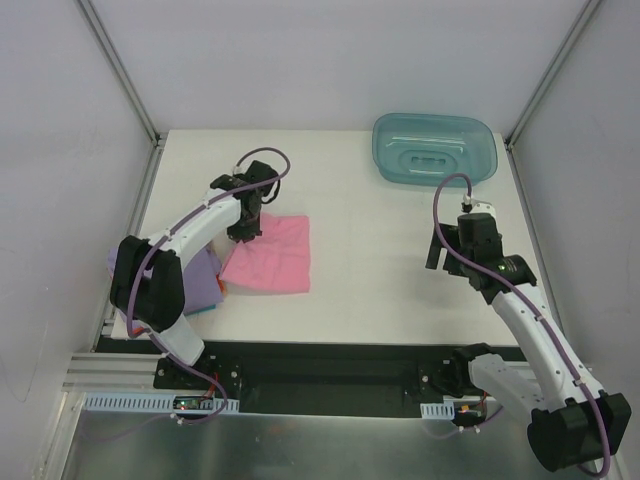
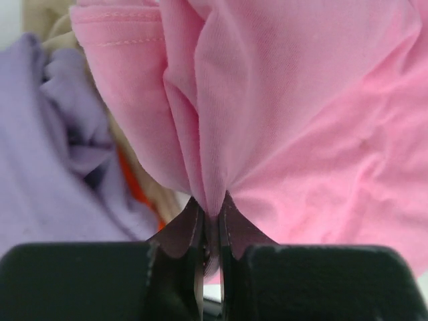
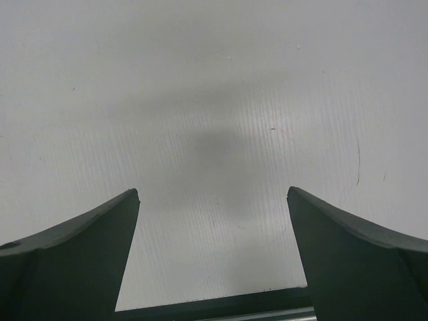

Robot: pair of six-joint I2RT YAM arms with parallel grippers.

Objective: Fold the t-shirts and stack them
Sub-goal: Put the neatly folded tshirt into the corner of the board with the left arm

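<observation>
A pink t-shirt (image 1: 272, 255) lies folded at the left middle of the white table. My left gripper (image 1: 243, 232) is at its far left corner, shut on a pinched ridge of the pink t-shirt (image 2: 267, 120); cloth is bunched between the closed fingers (image 2: 185, 231) of that gripper (image 2: 211, 215). A lavender t-shirt (image 1: 202, 277) sits crumpled at the left edge, partly under my left arm, and fills the left of the left wrist view (image 2: 47, 147). My right gripper (image 1: 437, 255) hangs open over bare table at the right, with nothing between its fingers (image 3: 73, 247).
A translucent teal tub (image 1: 435, 148) lies at the far right corner. Something orange and tan (image 2: 134, 187) shows under the lavender cloth. White walls enclose the table (image 1: 400, 270), and the black front rail runs along the near edge.
</observation>
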